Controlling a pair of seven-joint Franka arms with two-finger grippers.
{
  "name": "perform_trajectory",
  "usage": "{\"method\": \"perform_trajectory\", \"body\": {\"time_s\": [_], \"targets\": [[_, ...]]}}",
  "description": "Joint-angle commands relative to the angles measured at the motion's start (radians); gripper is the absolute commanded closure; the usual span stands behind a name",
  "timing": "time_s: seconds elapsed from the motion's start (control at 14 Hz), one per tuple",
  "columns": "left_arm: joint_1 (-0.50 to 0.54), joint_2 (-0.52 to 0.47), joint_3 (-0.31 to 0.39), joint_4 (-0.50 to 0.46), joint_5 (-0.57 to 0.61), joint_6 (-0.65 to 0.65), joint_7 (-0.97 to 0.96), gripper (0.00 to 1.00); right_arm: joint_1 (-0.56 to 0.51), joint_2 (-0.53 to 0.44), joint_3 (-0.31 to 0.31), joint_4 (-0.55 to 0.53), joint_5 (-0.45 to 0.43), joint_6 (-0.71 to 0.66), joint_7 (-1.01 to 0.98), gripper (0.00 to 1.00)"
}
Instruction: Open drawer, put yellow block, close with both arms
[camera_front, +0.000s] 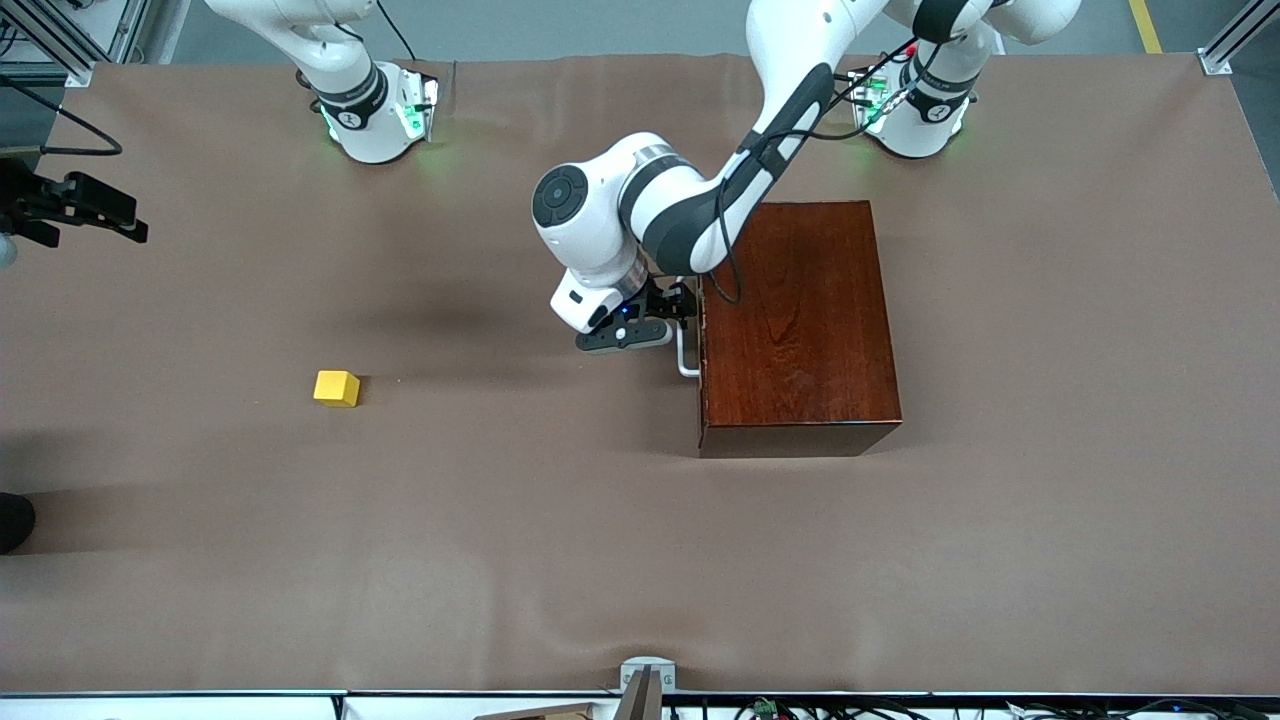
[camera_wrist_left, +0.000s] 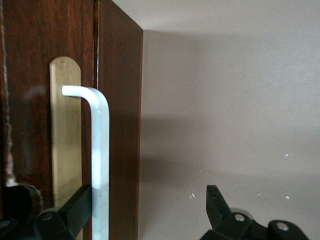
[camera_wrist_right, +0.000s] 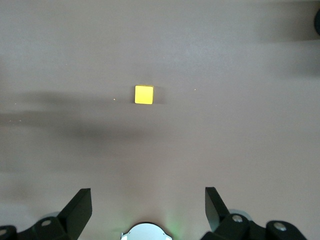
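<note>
Pincer (camera_wrist_left: 149, 202) of left arm spread around white bar handle (camera_wrist_left: 100, 150); right pincer (camera_wrist_right: 149, 207) spread over table.

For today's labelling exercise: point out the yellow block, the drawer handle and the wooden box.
yellow block (camera_front: 336, 387), front view, top face.
drawer handle (camera_wrist_left: 101, 160), left wrist view, white bar.
wooden box (camera_front: 805, 320), front view, top panel.

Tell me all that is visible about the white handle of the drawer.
The white handle is a smooth U-shaped bar, glossy like painted metal, with rounded bends. It is fixed to a pale-wood strip on the drawer front, which sits closed in the dark reddish-brown box, on the side toward the right arm's end of the table. The left gripper stands open around the bar; one finger appears to touch it, the other is apart.
</note>
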Motion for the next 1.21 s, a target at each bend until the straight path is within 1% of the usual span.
{"method": "perform_trajectory", "body": {"time_s": [0.0,0.21,0.5,0.64,1.14], "targets": [[-0.012,0.02,0.012,0.037,0.01,-0.039,-0.032,0.0,-0.02,-0.024,0.012,-0.02,-0.003,0.004,-0.006,0.0],[-0.012,0.026,0.012,0.043,0.004,-0.017,-0.073,0.0,-0.021,-0.024,0.012,-0.02,-0.003,0.005,-0.006,0.0],[-0.013,0.046,0.004,0.045,-0.005,0.088,-0.121,0.0,-0.02,-0.023,0.014,-0.02,0.0,0.005,-0.003,0.0],[-0.018,0.054,0.002,0.048,-0.054,0.15,-0.162,0.0,-0.02,-0.023,0.014,-0.02,0.003,0.003,-0.001,0.0],[-0.036,0.072,-0.001,0.054,-0.117,0.346,-0.251,0.0,-0.018,-0.021,0.014,-0.019,0.007,0.006,-0.001,0.0]]}}
